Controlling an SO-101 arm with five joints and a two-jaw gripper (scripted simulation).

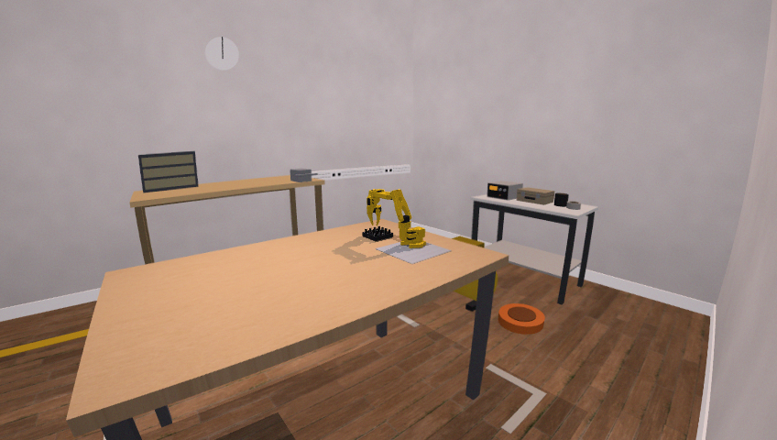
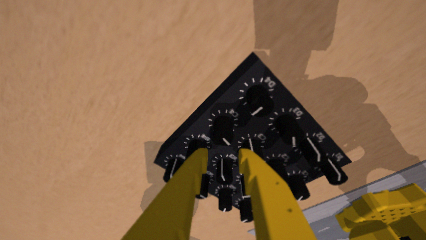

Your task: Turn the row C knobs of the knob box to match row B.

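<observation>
The black knob box (image 1: 378, 236) (image 2: 252, 65) lies on the wooden table (image 1: 245, 305), seen corner-on in the wrist view. It carries several black knobs with white pointer lines in rows. I cannot see the socket side. My yellow gripper (image 1: 373, 220) (image 2: 222, 152) points down just over the near part of the box. Its fingers are open wider than a knob and hold nothing. One knob (image 2: 222, 167) shows in the gap between the fingertips, and the fingers hide parts of the knobs on either side. The far knob (image 2: 257, 97) is in plain view.
The arm's yellow base (image 1: 412, 235) (image 2: 385, 215) stands on a grey mat (image 1: 422, 255) (image 2: 320, 215) right beside the box. The table's far edge runs just behind the box. A side table with devices (image 1: 531, 196) stands at the right.
</observation>
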